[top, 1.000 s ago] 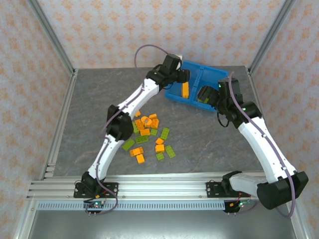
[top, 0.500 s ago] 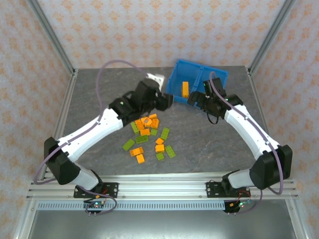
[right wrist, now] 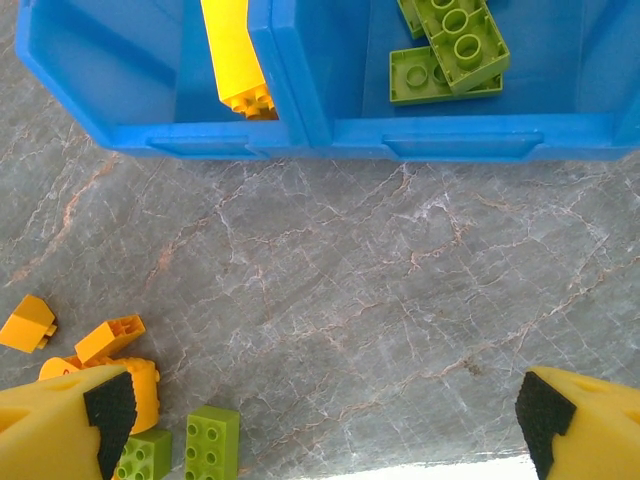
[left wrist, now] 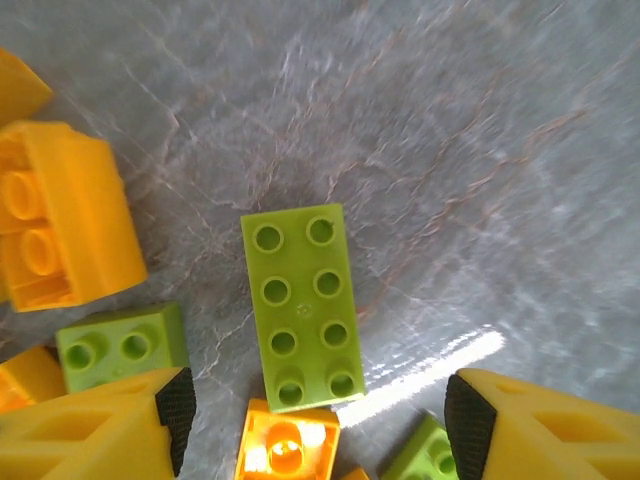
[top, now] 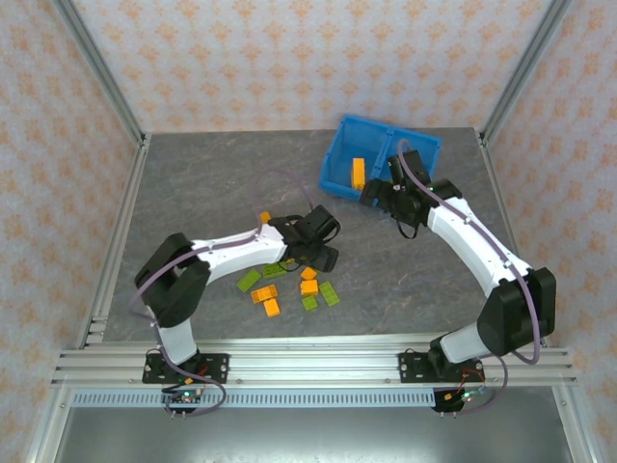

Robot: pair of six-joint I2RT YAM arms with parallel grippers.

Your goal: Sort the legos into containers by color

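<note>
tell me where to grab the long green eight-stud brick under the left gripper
Pinch the long green brick across its two long sides, mid-length, coming straight down. It lies flat, studs up, with bare table along both long sides, while an orange brick crowds one short end.

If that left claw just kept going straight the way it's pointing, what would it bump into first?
Probably the long lime green eight-stud plastic brick, lying flat right ahead of the left gripper; depth is hard to judge.
</note>
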